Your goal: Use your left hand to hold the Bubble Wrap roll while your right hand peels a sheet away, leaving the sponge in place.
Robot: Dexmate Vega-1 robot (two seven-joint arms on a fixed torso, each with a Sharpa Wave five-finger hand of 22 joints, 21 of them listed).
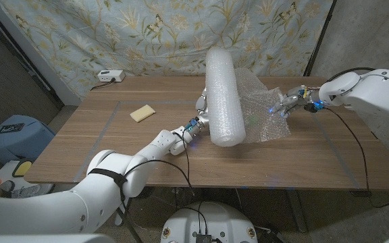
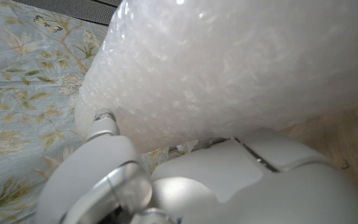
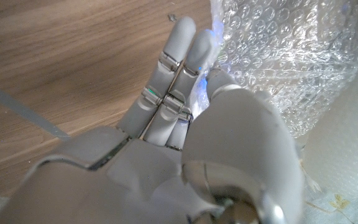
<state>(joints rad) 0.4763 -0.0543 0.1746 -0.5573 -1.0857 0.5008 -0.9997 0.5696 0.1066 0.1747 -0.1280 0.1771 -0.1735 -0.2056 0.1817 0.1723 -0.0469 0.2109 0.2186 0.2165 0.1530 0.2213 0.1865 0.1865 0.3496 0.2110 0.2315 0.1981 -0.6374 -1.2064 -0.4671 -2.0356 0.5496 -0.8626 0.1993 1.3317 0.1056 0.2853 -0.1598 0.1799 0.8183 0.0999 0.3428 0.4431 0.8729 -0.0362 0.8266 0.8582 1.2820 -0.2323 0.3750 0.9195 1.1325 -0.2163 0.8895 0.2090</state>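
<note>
While my left hand (image 1: 200, 116) braces the roll (image 1: 223, 98) at mid-table, my right hand (image 1: 286, 102) pinches the loose sheet (image 1: 265, 111); next, I judge, pull rightward, away from the sponge (image 1: 142, 113).

No legible text, brand marks, numbers or signs in any view. Checked: bubble wrap roll (image 1: 223, 94) at left hand (image 1: 199, 116), surface plain, no print. Loose sheet (image 1: 265, 111) at right hand (image 1: 290, 102), clear, no markings. Sponge (image 1: 142, 113), well apart from left hand, blank. White box (image 1: 111, 76) at far table edge: too small to read anything on it.
</note>
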